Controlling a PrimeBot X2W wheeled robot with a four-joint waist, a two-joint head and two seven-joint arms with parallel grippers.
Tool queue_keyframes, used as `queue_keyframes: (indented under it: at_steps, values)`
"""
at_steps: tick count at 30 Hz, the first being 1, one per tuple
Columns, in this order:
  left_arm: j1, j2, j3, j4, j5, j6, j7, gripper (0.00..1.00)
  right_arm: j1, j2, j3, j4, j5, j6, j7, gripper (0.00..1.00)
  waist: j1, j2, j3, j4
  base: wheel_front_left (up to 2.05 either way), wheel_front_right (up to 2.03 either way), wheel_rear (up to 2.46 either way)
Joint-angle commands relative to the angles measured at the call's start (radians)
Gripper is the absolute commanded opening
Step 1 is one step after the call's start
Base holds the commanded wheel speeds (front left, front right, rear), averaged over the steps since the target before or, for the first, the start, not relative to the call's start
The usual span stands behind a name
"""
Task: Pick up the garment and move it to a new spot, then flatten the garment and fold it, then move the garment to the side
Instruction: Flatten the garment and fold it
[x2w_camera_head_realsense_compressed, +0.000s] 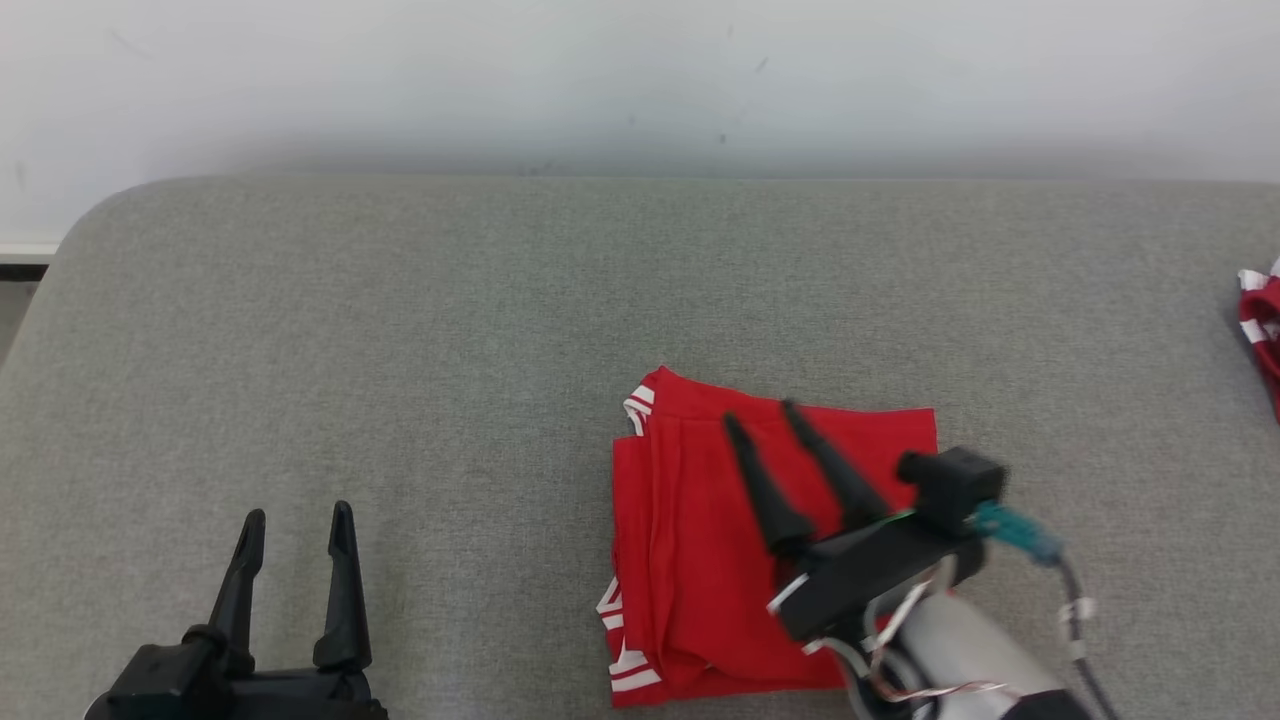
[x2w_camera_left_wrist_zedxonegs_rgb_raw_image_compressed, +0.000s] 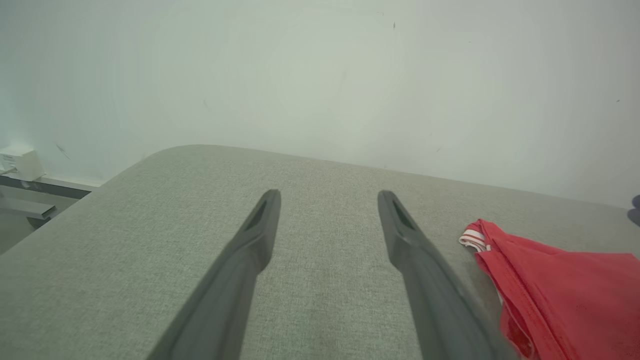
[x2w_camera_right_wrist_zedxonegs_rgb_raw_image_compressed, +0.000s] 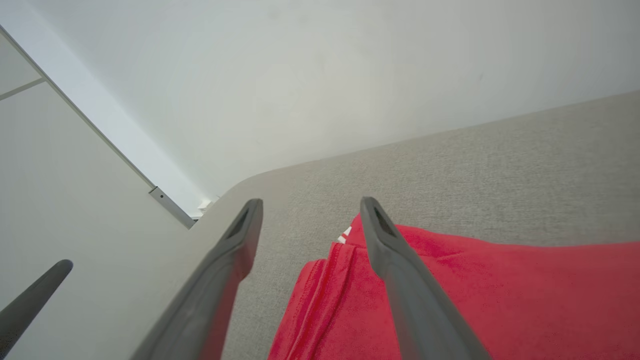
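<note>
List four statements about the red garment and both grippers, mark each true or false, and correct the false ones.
1. The red garment lies folded on the grey surface. True.
2. The right gripper is clamped on the garment. False: its jaws stand open over it, with no cloth pinched between them.
3. The left gripper is open, over bare surface to the garment's left. True.
4. A blue cloth lies at the surface's right edge. False: the striped cloth there is red and white.

Bright, even light, soft shadows
</note>
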Motion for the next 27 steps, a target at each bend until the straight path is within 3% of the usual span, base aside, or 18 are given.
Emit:
queue_keyframes:
  at_steps: [1, 11, 18, 27]
  values:
    - [0.013, 0.000, 0.007, -0.003, -0.004, 0.000, -0.002, 1.00, 0.011, -0.035, -0.042, -0.033, -0.021, -0.003, -0.006, 1.00, 0.0000, 0.0000, -0.009, -0.012, 0.00, 0.00, 0.00]
    - [0.026, 0.000, 0.017, -0.009, 0.010, -0.006, -0.002, 1.00, 0.167, -0.148, -0.291, -0.251, -0.171, -0.003, -0.006, 1.00, 0.0000, 0.0000, -0.036, -0.053, 0.00, 0.00, 0.00]
    - [0.039, 0.000, 0.030, -0.017, 0.018, -0.008, -0.002, 1.00, 0.278, -0.155, -0.375, -0.331, -0.269, -0.003, -0.007, 1.00, 0.0000, 0.0000, -0.058, -0.076, 0.00, 0.00, 0.00]
    - [0.076, 0.001, 0.050, -0.039, 0.056, -0.010, -0.002, 1.00, 0.407, -0.094, -0.462, -0.384, -0.372, -0.003, -0.007, 1.00, 0.0000, 0.0000, -0.087, -0.101, 0.00, 0.00, 0.00]
